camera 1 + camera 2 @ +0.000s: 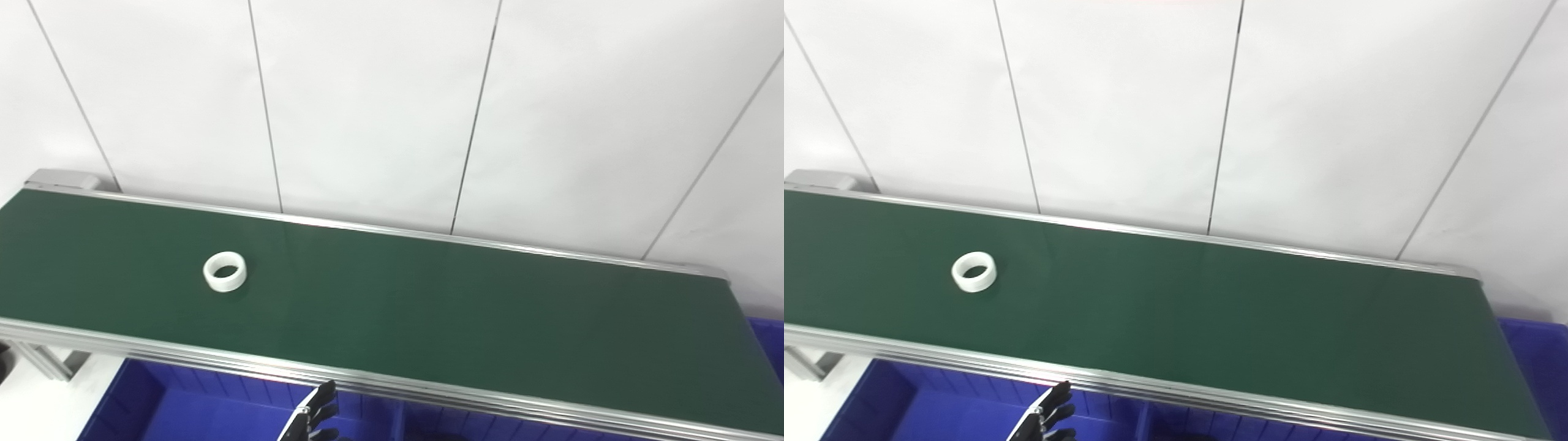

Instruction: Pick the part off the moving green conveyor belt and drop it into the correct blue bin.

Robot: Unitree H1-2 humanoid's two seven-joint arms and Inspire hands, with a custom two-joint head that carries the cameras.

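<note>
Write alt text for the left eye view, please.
A white ring lies flat on a long green conveyor belt before a white panelled wall. Below the belt's near edge sit blue bins, where the left robot hand pokes up, fingers apart, holding nothing.

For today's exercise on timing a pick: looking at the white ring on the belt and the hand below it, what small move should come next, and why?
Probably raise the left hand over the belt's near rail toward the white ring. The hand sits low over the blue bin, holding nothing; the ring lies untouched.

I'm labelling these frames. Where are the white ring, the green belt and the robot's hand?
white ring (225,272), left eye view, on its front wall.
green belt (459,306), left eye view, bare middle surface.
left hand (311,418), left eye view, on its fingers.
</note>
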